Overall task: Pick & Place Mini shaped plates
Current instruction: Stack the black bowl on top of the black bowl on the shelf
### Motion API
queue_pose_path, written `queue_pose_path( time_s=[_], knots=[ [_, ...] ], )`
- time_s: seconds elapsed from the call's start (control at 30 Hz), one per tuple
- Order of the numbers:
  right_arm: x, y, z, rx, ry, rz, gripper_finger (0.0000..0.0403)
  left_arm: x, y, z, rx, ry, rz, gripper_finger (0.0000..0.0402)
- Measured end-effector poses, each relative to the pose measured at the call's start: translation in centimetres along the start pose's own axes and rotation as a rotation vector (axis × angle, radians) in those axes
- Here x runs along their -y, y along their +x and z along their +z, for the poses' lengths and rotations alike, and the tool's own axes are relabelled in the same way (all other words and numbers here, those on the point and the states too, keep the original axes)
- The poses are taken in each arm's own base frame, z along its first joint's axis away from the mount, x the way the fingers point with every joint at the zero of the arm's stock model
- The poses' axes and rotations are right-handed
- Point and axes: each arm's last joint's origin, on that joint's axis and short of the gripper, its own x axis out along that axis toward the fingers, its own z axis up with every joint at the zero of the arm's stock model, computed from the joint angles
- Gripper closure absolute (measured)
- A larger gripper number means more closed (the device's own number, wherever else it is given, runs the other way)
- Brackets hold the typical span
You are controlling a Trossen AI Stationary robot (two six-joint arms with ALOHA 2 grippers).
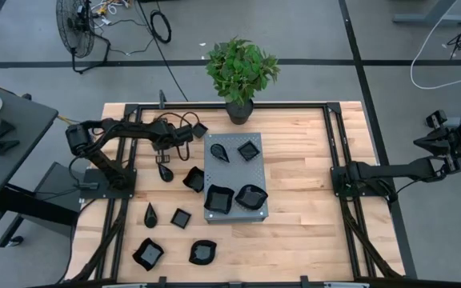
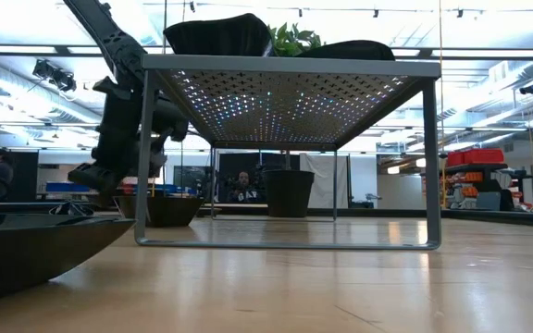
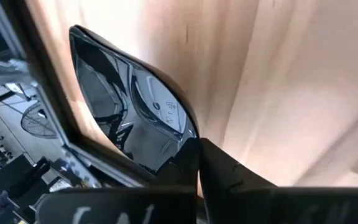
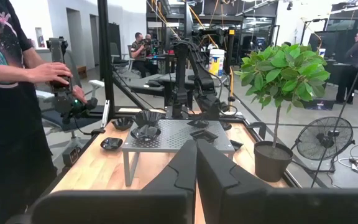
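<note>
1. I am working on a wooden table in a big room with a grey floor. A fan stands at the far left, and a potted plant sits at the back edge of the table.

2. My left gripper is at the back left of the table. Its fingers are pinched shut on the edge of a teardrop plate, over open wood to the left of the grey stand.

3. I judge the job now is to carry this plate to the stand. I should lift it straight up first, slowly, because the plate is shiny and could slip out.

4. More little black plates wait on the wood on the left. There is a pointy plate, a small square plate, a big square plate and a wavy plate.

5. Four plates already sit on the stand, so I should aim for a bare spot and not bump them.

6. My right gripper waits far off the right side of the table, fingers closed on nothing.
</note>
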Motion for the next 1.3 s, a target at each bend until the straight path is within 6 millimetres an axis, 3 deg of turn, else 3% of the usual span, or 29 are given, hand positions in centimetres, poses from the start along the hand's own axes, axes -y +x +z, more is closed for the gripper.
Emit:
queue_pose_path(
  time_s=[0.37, 0.67, 1.3],
  knots=[
    [0.0, 0.0, 0.0, 0.000, 0.000, 0.000, 0.0387, -2.4, -5.5, -1.5, 0.041, -0.064, 0.015, 0.0397],
    [0.0, 0.0, 0.0, 0.000, 0.000, -0.001, 0.0387, -3.2, -12.7, -2.4, 0.181, -0.067, 0.035, 0.0397],
    [0.0, 0.0, 0.0, 0.000, 0.000, -0.001, 0.0387, -1.5, -26.2, -4.3, 0.756, -0.001, -0.034, 0.0399]
  ],
)
